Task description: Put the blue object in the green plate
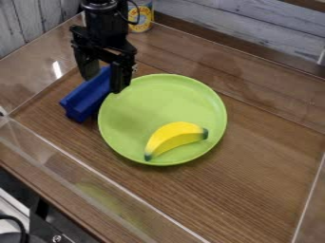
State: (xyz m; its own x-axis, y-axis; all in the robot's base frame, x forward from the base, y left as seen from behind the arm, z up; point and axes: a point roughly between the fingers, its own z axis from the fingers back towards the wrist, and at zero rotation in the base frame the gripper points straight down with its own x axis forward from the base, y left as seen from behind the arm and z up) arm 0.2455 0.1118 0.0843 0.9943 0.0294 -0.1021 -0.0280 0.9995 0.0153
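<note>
The blue object (83, 98) is a long dark-blue block lying on the wooden table just left of the green plate (140, 119), its far end under my gripper. My black gripper (105, 76) points straight down over that end, open, with one finger on each side of the block and nothing held. The lime-green plate sits in the middle of the table, its left rim close to the block.
A yellow banana (174, 140) lies in the plate's right front part. Clear plastic walls (32, 152) ring the table on the left and front. A yellow-labelled item (140, 17) stands behind the arm at the back edge.
</note>
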